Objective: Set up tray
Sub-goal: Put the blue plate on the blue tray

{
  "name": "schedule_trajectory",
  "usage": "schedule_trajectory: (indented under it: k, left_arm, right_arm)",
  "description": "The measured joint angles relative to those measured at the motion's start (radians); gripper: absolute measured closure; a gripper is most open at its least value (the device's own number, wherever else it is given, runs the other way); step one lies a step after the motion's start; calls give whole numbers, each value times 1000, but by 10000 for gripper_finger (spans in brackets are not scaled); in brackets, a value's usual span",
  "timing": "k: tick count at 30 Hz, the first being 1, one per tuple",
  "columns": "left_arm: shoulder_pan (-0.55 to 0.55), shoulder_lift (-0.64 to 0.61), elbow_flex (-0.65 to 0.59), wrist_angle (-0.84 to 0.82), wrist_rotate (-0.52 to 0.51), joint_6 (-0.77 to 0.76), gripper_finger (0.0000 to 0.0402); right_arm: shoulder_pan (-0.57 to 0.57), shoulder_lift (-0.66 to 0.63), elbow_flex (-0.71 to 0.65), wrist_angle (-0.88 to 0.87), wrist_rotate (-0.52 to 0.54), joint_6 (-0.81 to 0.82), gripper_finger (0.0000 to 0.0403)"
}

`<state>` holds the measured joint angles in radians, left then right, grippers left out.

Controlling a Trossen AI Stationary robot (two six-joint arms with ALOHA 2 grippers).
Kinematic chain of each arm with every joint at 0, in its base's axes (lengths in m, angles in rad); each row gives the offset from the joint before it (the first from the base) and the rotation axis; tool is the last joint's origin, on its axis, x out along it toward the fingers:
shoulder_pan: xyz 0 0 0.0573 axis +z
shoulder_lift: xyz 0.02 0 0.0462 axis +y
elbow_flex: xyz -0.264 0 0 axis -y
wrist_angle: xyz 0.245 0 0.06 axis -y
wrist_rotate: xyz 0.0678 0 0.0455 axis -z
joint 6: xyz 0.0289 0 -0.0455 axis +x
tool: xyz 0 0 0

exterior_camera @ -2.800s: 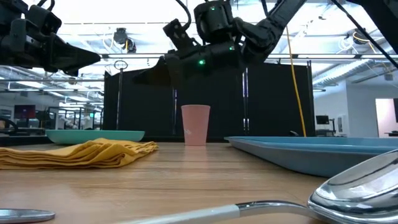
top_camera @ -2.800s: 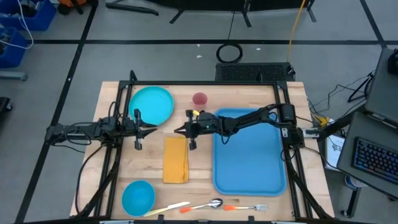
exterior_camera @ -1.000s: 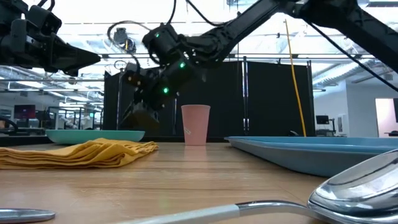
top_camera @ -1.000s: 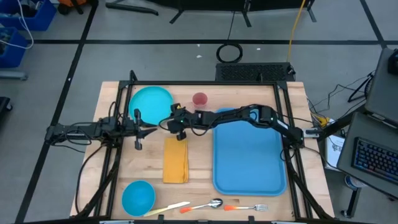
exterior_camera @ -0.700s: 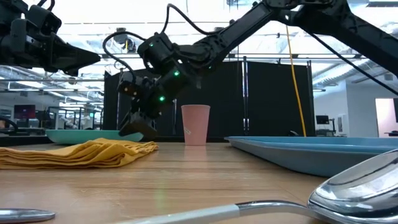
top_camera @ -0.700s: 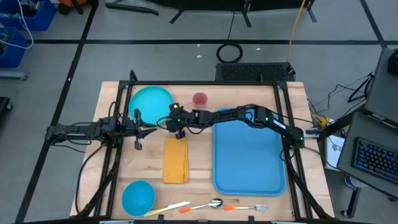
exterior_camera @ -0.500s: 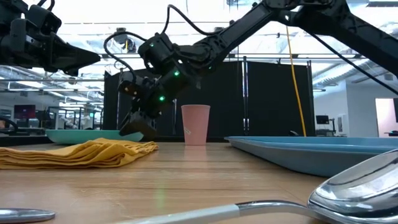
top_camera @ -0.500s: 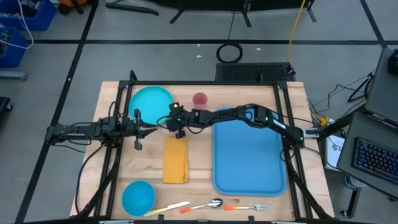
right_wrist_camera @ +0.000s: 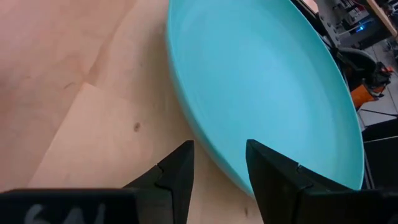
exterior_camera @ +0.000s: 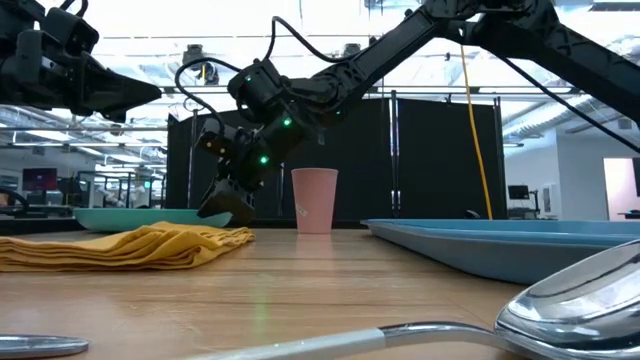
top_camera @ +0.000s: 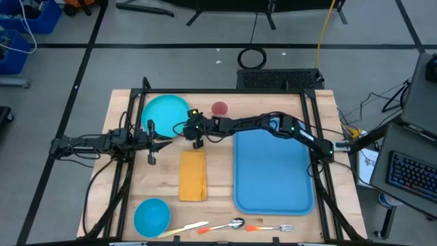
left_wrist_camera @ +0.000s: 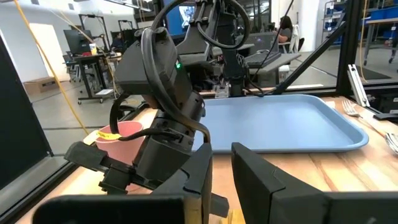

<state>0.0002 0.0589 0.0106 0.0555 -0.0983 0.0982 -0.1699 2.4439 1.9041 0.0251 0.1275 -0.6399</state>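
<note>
Bright-blue plastic fills the right half of the wooden table (top_camera: 123, 184): the tray (top_camera: 273, 167) lies flat there with nothing in it, its low rim running close to the table's right edge. A round turquoise plate (top_camera: 166, 114) sits at the far left corner, also bare. Just beside it, toward the middle of the far edge, stands a pink cup (top_camera: 219, 109), upright; what it holds cannot be seen. A turquoise bowl (top_camera: 151, 216) rests at the near left corner, its inside bare. Between plate and bowl lies a folded yellow napkin (top_camera: 192, 175), and along the near edge sit a knife (top_camera: 186, 228), a spoon (top_camera: 231, 223) and a fork (top_camera: 270, 227) with an orange handle.

The right gripper (top_camera: 183, 129) reaches across from the tray side and hangs low at the plate's near-right rim, between plate and napkin. Its fingers (right_wrist_camera: 180, 171) stand apart, straddling the rim from above with the plate's edge showing in the gap; whether they touch it cannot be told. The left gripper (top_camera: 164, 141) waits above the table just left of the napkin's far end, its fingers (left_wrist_camera: 264, 180) parted only narrowly and holding nothing.

White marks show on the right gripper's body in its own wrist view, but they cannot be read.
</note>
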Motion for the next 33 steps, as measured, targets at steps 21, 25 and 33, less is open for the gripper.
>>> schedule_trajectory:
  k: [21, 25, 33]
  left_arm:
    - [0, 0, 0, 0, 0, 1, 334]
    - [0, 0, 0, 0, 0, 1, 334]
    - [0, 0, 0, 0, 0, 1, 334]
  right_arm:
    - [1, 23, 0, 13, -49, 26, 283]
    - [1, 47, 0, 26, -25, 3, 298]
    - [2, 56, 0, 78, 2, -1, 333]
